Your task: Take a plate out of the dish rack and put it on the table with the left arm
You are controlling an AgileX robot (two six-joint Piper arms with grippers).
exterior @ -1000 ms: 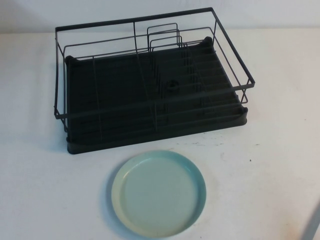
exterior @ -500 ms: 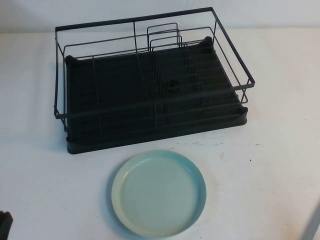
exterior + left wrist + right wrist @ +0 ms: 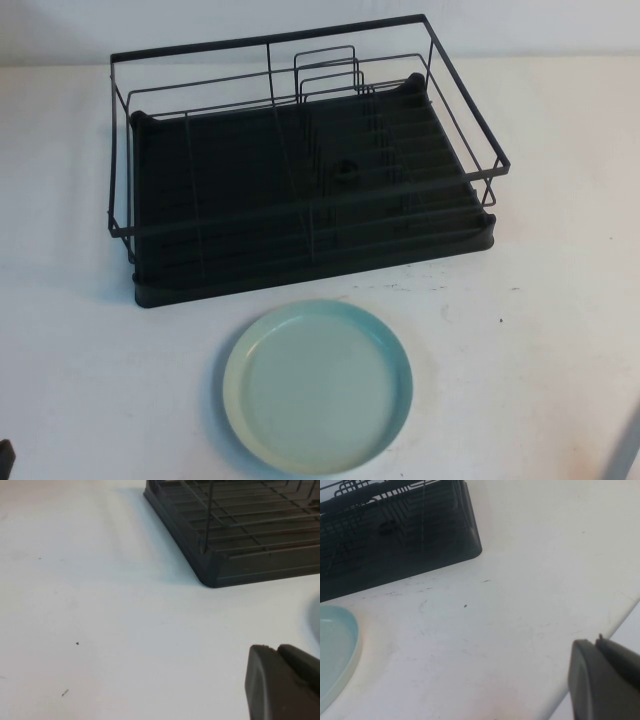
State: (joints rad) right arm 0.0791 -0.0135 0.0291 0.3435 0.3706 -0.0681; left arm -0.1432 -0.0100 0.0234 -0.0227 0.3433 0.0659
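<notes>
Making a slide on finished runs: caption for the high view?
Plate flat on table before empty dish rack; left gripper, shut, at near-left edge; right gripper unseen.

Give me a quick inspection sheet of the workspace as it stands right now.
Surface: white table, a few dark specks.
Job's things: plate lies flat on the table in front of the dish rack, apart from it; no dishes seen in the rack.
Clutter: nothing seen.
Grippers: left gripper shut, empty, low at the table's near-left corner; right gripper above the table's right edge, empty.
Cables: nothing seen.
Surroundings: pale wall behind the rack.
</notes>
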